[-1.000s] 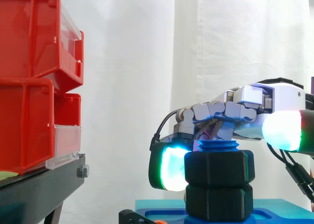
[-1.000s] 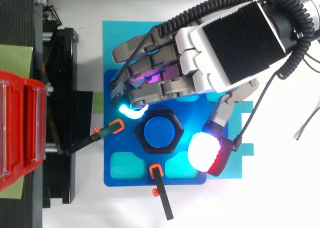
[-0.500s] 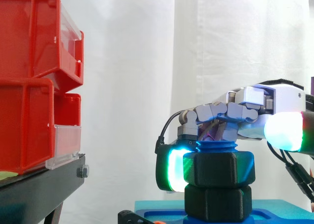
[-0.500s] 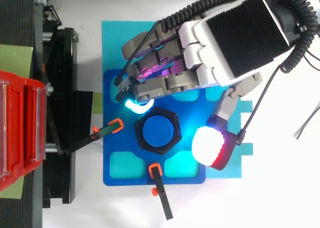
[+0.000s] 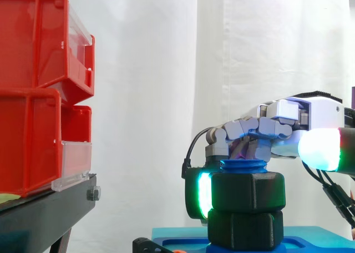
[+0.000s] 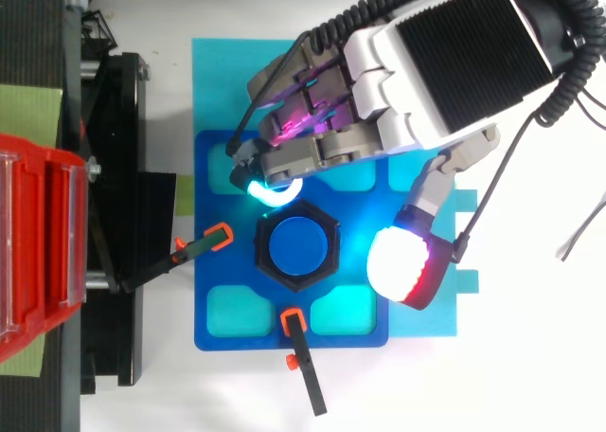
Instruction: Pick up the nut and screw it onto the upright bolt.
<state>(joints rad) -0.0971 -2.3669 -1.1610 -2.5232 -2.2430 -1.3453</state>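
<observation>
White curtain (image 5: 166, 97) is seen behind two stacked red bins (image 5: 33, 42) on a black stand (image 5: 44, 208). On the counter (image 6: 530, 375) one blue fixture plate (image 6: 218, 328) is laid, and one blue bolt (image 6: 298, 247) rises upright from it. One black hex nut (image 5: 247, 192) is seated on the bolt, above a second hex piece (image 5: 247, 229) (perhaps the bolt's base). The hand (image 6: 445, 63) is held just above the nut with its fingers curled and nothing gripped. One glowing fingertip (image 5: 204, 193) is laid against the nut's flank, and the thumb pad (image 6: 402, 266) is kept apart on the opposite side. Turning about the vertical axis is judged the step in hand.
</observation>
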